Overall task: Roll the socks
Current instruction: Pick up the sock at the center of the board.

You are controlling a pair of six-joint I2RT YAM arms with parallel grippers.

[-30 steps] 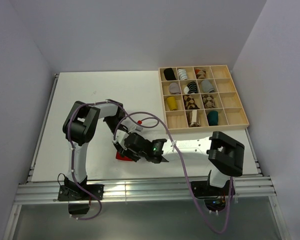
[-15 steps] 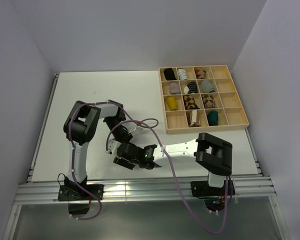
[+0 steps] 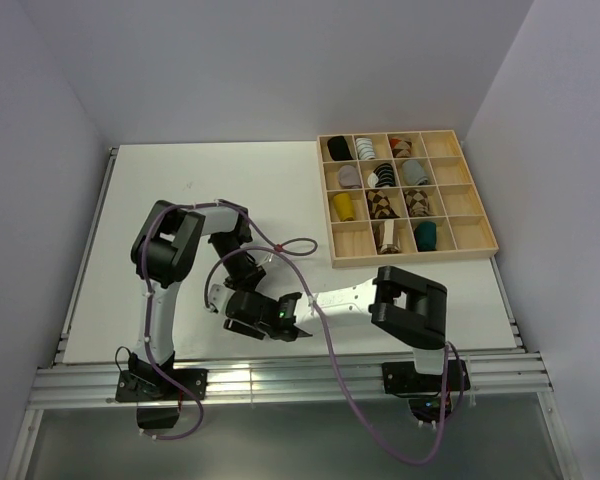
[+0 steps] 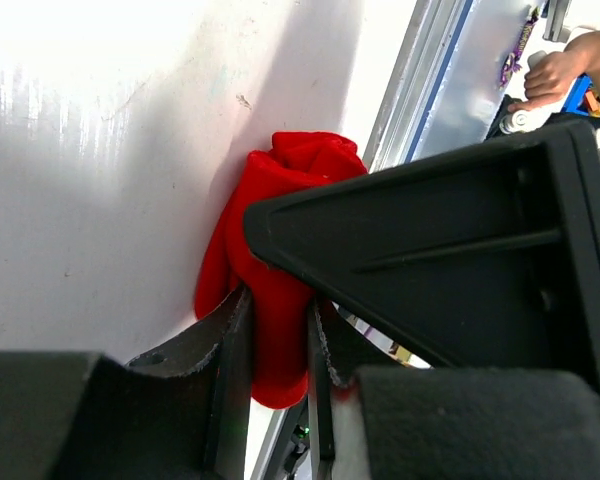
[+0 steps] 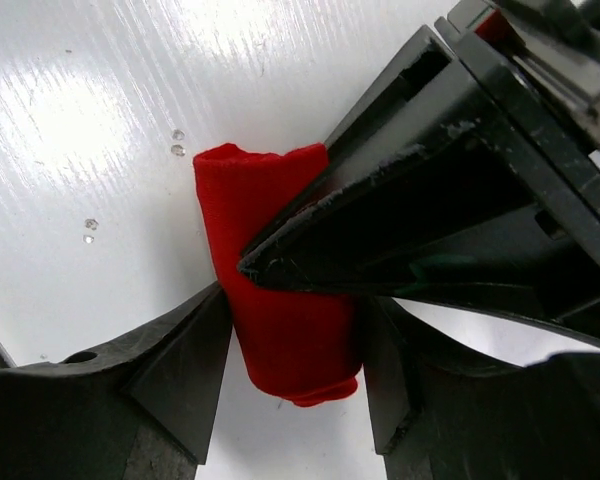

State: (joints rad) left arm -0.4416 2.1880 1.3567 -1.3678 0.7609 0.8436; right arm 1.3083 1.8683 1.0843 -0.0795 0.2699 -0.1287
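**Red sock [image 4: 290,170] gripped at the tabletop's [image 3: 180,190] near edge**

A wooden tray [image 3: 470,232] of sock bundles sits at the tabletop's far right corner. Both arms meet by the near edge, left of centre. The left gripper [image 4: 277,320] pinches the rolled red sock. The right gripper [image 5: 292,320] straddles the roll, fingers spread close on either side; I cannot tell whether they press it.

Top camera hangs high above and well behind the red sock [image 4: 270,300], looking down on the whole counter [image 3: 180,180]. Left wrist camera is pressed right up to the sock, peering along its own jaws. Right wrist camera crowds in just as near from the opposite side. Both wrist views share that sock, and each catches the other's jaws.
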